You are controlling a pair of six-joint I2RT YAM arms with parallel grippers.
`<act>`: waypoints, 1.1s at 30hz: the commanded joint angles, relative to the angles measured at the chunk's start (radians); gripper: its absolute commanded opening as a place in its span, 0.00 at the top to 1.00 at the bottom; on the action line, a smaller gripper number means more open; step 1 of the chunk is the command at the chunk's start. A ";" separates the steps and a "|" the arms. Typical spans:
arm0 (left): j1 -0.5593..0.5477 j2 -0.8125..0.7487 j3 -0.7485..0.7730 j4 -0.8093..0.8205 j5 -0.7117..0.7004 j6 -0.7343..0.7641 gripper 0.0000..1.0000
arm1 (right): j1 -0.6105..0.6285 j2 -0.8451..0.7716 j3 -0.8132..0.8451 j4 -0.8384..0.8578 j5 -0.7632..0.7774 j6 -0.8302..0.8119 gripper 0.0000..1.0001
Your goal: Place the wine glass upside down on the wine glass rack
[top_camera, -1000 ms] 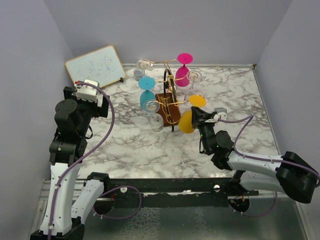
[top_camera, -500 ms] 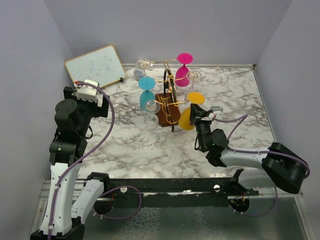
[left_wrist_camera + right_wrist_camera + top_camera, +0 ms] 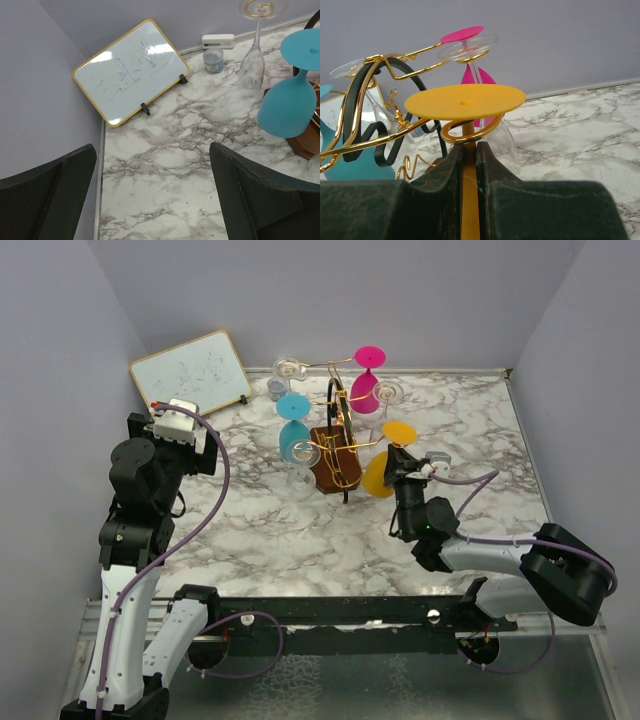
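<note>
Marble table (image 3: 480,440). Wine glass rack (image 3: 330,462) mid-table: gold wire arms with curled ends, dark brown block base. Yellow wine glass (image 3: 465,101) upside down at rack's right side, flat foot on top, gold curl around its stem just under the foot. Right gripper (image 3: 469,155) clamped on that stem, right below the curl. Left gripper (image 3: 152,200) fingers wide apart, empty, well left of the rack.

The left arm (image 3: 132,525) is held raised and folded, the left gripper (image 3: 152,200) spread wide and tilted downward; the right arm (image 3: 490,560) is stretched low and forward, the right gripper (image 3: 470,150) clamped nearly shut
</note>
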 commanded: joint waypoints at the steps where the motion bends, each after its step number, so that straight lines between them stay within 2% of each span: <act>1: -0.001 -0.005 -0.009 0.008 -0.001 0.006 0.01 | -0.005 -0.038 -0.030 0.006 0.046 -0.005 0.99; 11: 0.001 -0.009 -0.019 0.011 0.003 0.006 0.01 | -0.006 -0.105 -0.067 -0.020 0.017 0.001 0.99; 22: 0.007 -0.007 -0.021 0.013 0.008 0.001 0.01 | -0.006 -0.093 -0.075 -0.018 0.087 0.021 0.99; 28: 0.010 -0.017 -0.037 0.017 0.018 -0.007 0.01 | -0.006 -0.058 -0.103 0.138 0.121 -0.027 0.99; 33: 0.010 -0.031 -0.053 0.014 0.027 -0.011 0.01 | -0.011 -0.034 -0.124 0.269 0.063 -0.172 0.99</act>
